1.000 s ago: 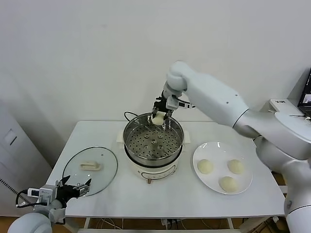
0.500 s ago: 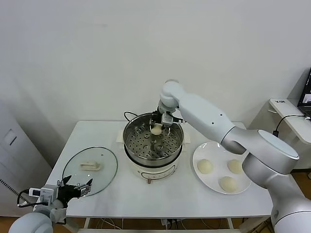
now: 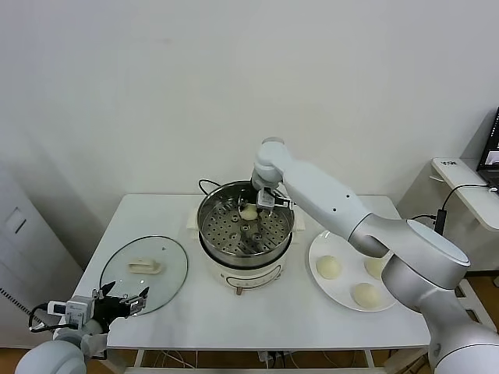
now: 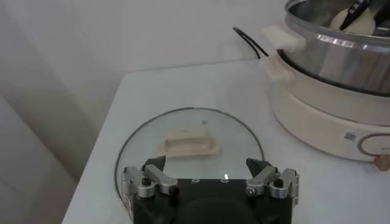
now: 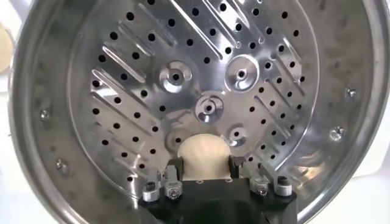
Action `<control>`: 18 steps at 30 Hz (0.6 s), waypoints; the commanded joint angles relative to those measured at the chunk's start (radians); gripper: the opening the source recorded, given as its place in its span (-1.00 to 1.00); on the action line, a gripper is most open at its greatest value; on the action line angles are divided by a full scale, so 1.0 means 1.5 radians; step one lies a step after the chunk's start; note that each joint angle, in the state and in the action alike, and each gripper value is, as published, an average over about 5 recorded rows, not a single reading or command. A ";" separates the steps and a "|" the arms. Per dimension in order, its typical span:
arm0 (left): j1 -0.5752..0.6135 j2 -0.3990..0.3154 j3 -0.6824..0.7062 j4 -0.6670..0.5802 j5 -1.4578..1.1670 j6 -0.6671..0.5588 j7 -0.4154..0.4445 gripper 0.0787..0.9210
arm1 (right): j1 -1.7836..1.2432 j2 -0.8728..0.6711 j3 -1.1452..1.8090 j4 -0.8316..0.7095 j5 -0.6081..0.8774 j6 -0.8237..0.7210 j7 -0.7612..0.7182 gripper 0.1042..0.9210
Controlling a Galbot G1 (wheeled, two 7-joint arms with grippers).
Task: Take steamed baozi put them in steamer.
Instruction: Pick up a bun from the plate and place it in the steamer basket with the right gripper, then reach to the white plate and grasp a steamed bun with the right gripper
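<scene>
Right gripper, inside steamer at its 12 o'clock: fingers flank one baozi near the perforated floor; I cannot tell whether they pinch it or have let go. Risk, I judge: dough sticks to a pad and lifts out.

Left gripper: spread, idle above glass lid, bench's 8 o'clock.

Count: baozi on plate, three; in steamer, one.
</scene>
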 commanded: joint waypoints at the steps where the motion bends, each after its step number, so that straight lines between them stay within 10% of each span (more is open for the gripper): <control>1: 0.001 0.000 -0.001 -0.001 0.000 -0.001 0.000 0.77 | -0.007 0.001 0.006 0.001 -0.015 0.033 0.008 0.28; 9: 0.005 -0.005 -0.001 -0.005 0.000 0.000 -0.001 0.77 | 0.056 -0.009 -0.029 -0.002 0.136 0.033 -0.041 0.73; 18: 0.011 -0.012 -0.004 -0.015 0.001 0.002 -0.002 0.77 | 0.228 -0.040 -0.157 -0.080 0.461 -0.003 -0.142 0.76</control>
